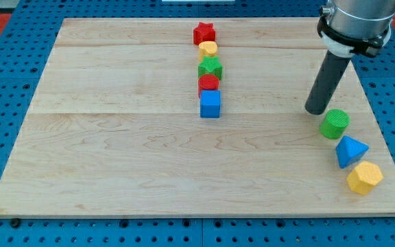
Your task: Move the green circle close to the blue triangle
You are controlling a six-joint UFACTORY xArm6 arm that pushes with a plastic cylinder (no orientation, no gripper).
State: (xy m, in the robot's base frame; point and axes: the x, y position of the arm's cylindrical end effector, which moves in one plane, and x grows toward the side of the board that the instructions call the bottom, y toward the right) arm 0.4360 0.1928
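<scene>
The green circle (334, 123) stands on the wooden board at the view's right. The blue triangle (350, 151) lies just below and right of it, a narrow gap apart. My tip (315, 110) rests on the board just up and left of the green circle, very close to its edge; contact cannot be told. The dark rod rises from it toward the view's top right.
A yellow hexagon (365, 178) sits just below the blue triangle near the board's right edge. In the top middle a column holds a red star (204, 33), yellow heart (208, 49), green star (210, 67), red circle (208, 83) and blue cube (210, 104).
</scene>
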